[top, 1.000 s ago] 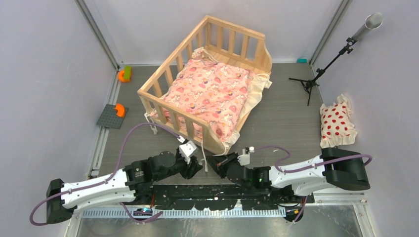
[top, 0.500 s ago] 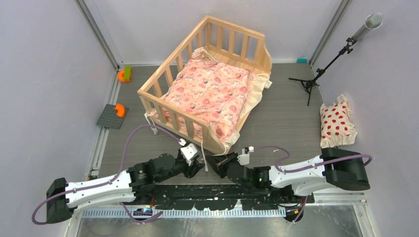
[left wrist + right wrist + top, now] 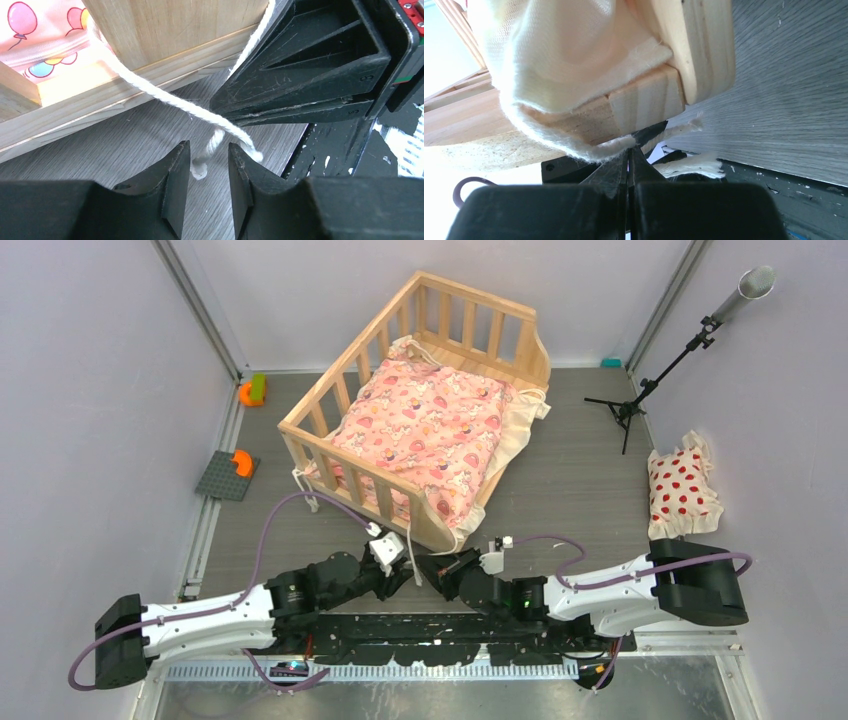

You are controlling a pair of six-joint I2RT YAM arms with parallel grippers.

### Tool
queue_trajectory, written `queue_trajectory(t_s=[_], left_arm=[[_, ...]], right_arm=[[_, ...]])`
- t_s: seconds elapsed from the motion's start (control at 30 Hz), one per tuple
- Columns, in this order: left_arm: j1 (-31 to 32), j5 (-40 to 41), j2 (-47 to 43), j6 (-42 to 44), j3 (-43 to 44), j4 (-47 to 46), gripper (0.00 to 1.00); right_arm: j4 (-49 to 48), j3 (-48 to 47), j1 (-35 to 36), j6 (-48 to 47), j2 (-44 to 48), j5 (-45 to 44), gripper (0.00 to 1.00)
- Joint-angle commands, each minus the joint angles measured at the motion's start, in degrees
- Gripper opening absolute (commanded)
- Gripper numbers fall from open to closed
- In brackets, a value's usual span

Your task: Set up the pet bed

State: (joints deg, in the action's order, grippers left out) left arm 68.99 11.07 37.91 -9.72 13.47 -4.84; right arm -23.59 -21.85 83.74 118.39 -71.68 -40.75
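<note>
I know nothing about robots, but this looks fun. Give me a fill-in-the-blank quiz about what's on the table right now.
The pink cushion lies ____ the pet bed.
The white pillow has ____ dots.
The right gripper is ____ on a cream tie.
The left gripper, beside it, is ____.
Missing words: inside; red; shut; open.
</note>
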Motion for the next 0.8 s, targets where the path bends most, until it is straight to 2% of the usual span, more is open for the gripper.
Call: queue_trajectory(t_s=[0.0,0.27,0.53,0.63,0.7,0.77], left_arm=[[0.19,1.58,-0.11,1.01,-0.46,-4.56,0.35],[0.12,1.68,-0.13,1.15,-1.16,-5.31,0.24],[0.21,0.1,0.05,1.04,-1.13,-4.53,0.0],[0.14,0.7,-0.15,0.68,-0.44,-2.39,0.0],[0.22,1.4,-0.41,0.66,0.07,-1.31,0.0],[0.18,2.37,-0.62,0.66,0.66,-0.55,0.0]], right_arm=[[-2.32,0.05,-0.32,2.36,-0.48,-0.63,0.01],[-2.55,-0.02,-0.25,2.32,-0.6,-0.41,0.01],[-2.47,0.14,-0.27,2.31,-0.38,-0.53,0.01],[-2.31,0.37,-0.25,1.45,0.2,-0.97,0.01],[-1.8,0.64,-0.25,-0.7,1.39,-1.58,0.06],[0.26,0.74,-0.25,-2.7,3.27,-2.2,0.2]])
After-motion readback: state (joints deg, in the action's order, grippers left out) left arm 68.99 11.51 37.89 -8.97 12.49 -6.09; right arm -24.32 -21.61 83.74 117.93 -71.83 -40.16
